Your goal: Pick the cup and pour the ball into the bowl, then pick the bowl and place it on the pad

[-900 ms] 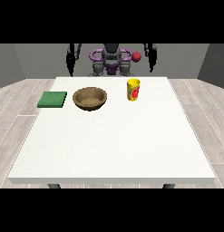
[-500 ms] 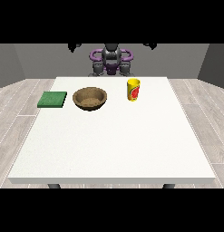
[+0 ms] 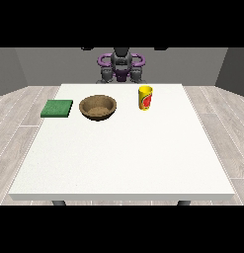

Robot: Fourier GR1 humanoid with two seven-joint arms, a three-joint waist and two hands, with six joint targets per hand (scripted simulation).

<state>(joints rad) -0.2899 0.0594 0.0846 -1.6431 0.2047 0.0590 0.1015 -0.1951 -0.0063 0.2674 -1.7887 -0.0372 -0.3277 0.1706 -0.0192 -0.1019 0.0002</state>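
Three things sit untouched on the far bench [image 3: 121, 158]: cup [image 3: 145, 98] upright at right, bowl [image 3: 98, 107] centre-left, green pad [image 3: 57, 108] far left. Arms have lifted since a moment ago; neither hand shows now, finger state unknowable. Task not begun.

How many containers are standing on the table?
2: a brown wooden bowl left of the middle near the far edge, and a yellow cup to its right. The green pad lies flat at the left. No ball shows; it may be inside the cup.
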